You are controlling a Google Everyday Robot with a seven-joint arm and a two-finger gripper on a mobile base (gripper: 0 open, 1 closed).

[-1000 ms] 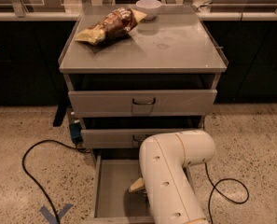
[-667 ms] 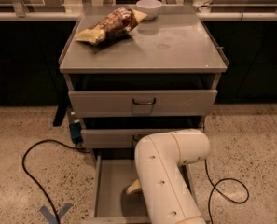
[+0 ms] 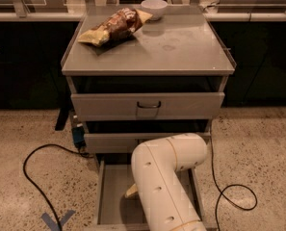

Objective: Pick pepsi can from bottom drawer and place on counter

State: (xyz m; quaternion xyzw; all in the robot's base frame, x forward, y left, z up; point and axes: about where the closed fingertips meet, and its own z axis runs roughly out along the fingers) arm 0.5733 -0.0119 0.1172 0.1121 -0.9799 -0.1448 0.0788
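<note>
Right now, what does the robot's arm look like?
The arm is cream-white and rounded, with a bulbous elbow, a thin seam and small dark holes. The gripper is mostly hidden behind it at the bottom drawer; only a tan tip shows.

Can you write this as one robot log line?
gripper: low in grey metal bottom drawer, mostly behind white arm | dark-blue pepsi can: unseen | grey counter: no can
</note>
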